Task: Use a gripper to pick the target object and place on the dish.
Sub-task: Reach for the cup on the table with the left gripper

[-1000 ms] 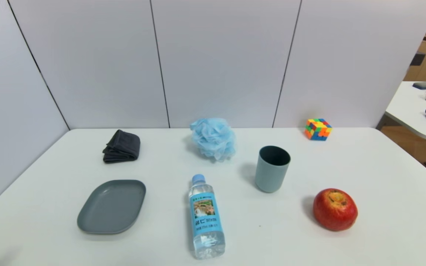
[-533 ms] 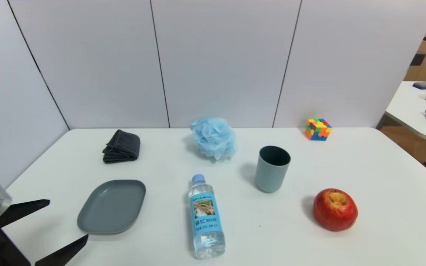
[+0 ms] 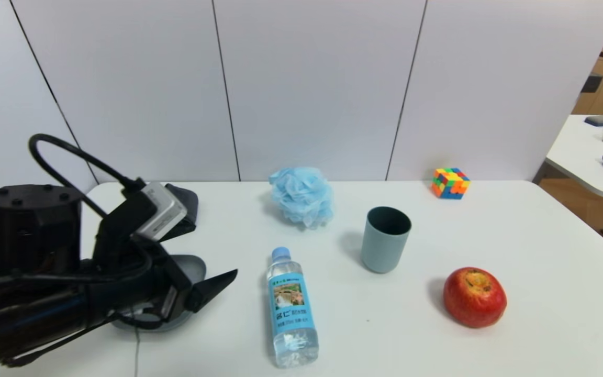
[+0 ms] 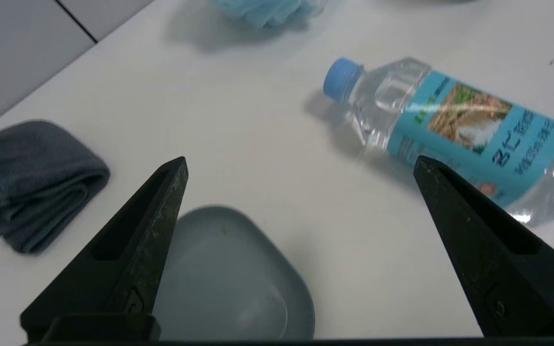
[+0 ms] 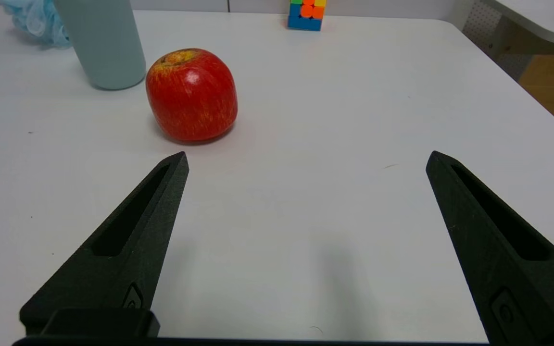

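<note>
On the white table [image 3: 542, 272], a matte blue-green plastic cup [image 3: 385, 239] stands upright, long axis vertical, mouth facing up. Left of the cup lies a clear blue-labelled water bottle [image 3: 290, 309]; further left, the black left gripper [image 4: 301, 166] hovers with fingers spread over a flat grey-blue dish [image 4: 229, 283]. The right gripper [image 5: 306, 161], fingers released, hovers near a red apple [image 5: 191, 94] just beside the cup.
</note>
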`<state>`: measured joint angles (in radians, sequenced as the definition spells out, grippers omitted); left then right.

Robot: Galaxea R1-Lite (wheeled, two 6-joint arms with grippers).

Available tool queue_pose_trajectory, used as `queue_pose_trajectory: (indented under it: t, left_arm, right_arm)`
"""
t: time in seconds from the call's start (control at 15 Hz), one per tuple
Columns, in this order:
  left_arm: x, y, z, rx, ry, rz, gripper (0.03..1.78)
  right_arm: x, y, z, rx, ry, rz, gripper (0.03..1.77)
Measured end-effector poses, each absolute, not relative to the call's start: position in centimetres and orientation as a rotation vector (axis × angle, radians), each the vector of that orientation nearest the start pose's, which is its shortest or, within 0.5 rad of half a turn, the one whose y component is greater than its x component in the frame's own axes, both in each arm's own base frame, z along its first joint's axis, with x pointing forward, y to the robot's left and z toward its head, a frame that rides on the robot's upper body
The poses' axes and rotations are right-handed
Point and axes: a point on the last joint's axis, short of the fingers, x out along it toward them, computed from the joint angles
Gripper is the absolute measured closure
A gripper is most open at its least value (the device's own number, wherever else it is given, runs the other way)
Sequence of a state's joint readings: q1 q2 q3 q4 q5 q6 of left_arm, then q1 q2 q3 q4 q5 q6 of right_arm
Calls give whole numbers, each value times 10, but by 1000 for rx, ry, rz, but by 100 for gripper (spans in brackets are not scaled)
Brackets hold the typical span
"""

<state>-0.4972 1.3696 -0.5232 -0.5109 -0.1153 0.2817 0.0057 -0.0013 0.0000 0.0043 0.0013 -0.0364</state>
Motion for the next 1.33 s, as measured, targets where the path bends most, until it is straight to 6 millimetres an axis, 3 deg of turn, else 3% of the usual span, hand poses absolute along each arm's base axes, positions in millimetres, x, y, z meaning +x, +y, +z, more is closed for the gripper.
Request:
queue_pose_trajectory:
  t: [0.4,0.8,1.0,1.33]
  left_arm:
    - [228,-183,174,219,91,-797,12]
    - [245,-248,163,177,63,-908,12]
    - [247,-270,152,162,70,-946,12]
    - [252,-285,133,137,95,-962,12]
  right_arm:
    - [-23,0,75,-37,3,7,9]
    - [-23,0,75,-36,3,7,9]
    - [-23,0,75,-37,3,7,9]
    - [-23,0,75,-36,3,7,9]
